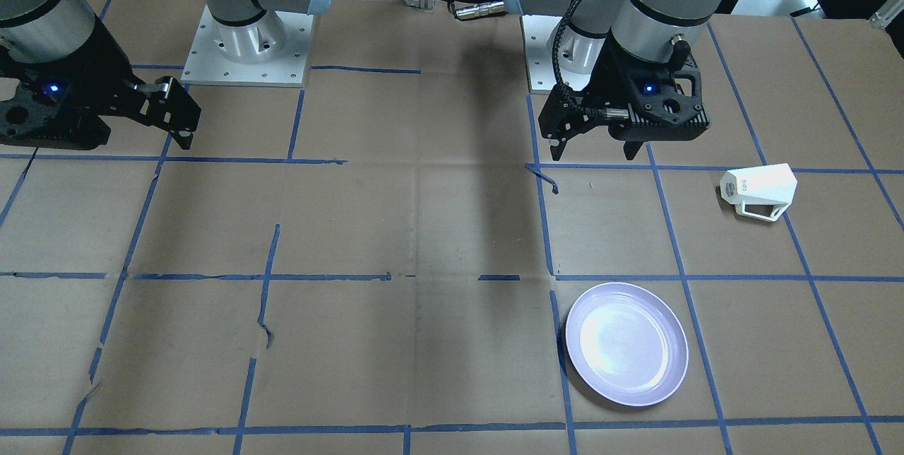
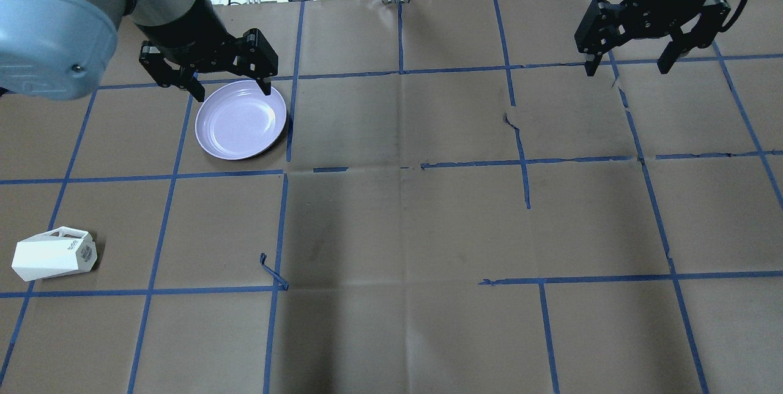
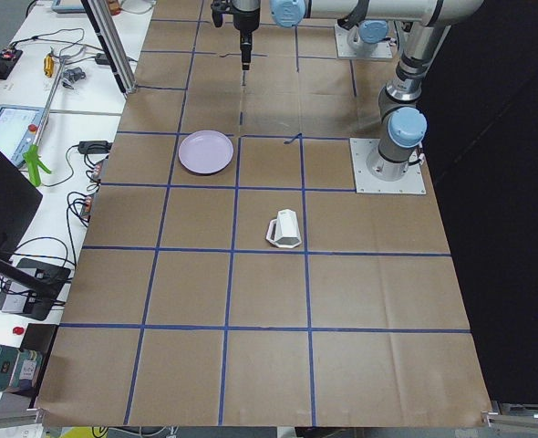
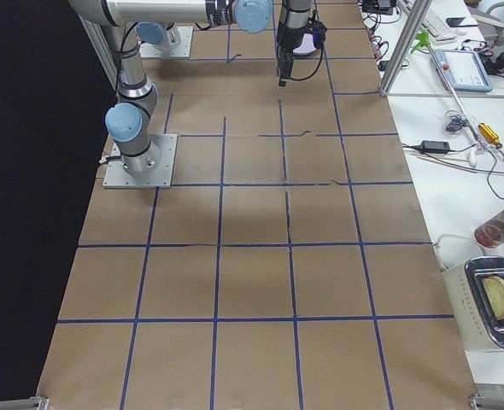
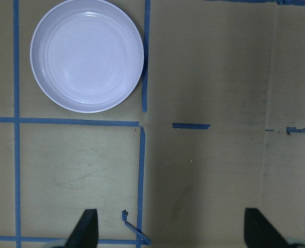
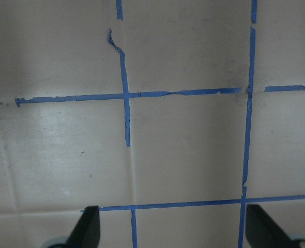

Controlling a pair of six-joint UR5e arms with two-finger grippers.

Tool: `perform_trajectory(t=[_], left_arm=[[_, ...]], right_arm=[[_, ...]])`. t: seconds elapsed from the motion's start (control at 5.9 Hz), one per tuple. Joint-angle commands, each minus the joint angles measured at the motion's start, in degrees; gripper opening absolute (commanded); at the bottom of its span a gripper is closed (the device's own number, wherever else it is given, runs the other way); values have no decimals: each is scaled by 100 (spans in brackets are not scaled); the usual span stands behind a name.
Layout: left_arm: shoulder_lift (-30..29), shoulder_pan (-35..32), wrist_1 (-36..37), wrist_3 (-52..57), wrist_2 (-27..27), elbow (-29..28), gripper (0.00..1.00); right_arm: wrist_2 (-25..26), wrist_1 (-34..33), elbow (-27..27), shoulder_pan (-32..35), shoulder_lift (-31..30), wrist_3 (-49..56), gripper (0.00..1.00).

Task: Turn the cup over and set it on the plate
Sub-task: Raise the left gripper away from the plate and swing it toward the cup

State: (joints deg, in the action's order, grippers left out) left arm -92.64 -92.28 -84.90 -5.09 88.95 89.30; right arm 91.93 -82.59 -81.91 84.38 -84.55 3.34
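Note:
The white faceted cup (image 1: 759,190) lies on its side on the paper, handle toward the operators' side; it also shows in the overhead view (image 2: 54,254) and the exterior left view (image 3: 284,228). The pale lavender plate (image 1: 626,344) sits empty, apart from the cup; it also shows in the overhead view (image 2: 241,120) and the left wrist view (image 5: 87,55). My left gripper (image 1: 597,153) hangs open and empty high above the table, clear of both; the left wrist view (image 5: 173,230) shows its fingers spread. My right gripper (image 2: 626,68) is open and empty on the other side, over bare paper (image 6: 173,230).
Brown paper with a blue tape grid covers the table (image 2: 404,216). A curled loose end of tape (image 2: 272,273) sticks up near the middle. The arm bases (image 1: 247,52) stand at the robot's edge. Benches with tools and cables (image 3: 32,137) flank the operators' side.

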Motion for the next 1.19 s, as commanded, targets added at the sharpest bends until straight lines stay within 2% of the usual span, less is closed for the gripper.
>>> perform_trajectory(t=[0.0,0.34,0.51,0.68,1.02], left_arm=[[53,9,0,25,-1,0,99],[228,340,-148,514,52,26,99],[360,934,-358,970,43,35,99],[518,1732,-700,1993,43,44,99],[467,3751,-730,4424,35,53,99]], right_arm=[[0,-2,0,0,0,0,100],[0,-2,8,0,0,0,100],[0,-2,0,0,0,0,100],[0,-2,0,0,0,0,100],[0,6,0,0,0,0,100]])
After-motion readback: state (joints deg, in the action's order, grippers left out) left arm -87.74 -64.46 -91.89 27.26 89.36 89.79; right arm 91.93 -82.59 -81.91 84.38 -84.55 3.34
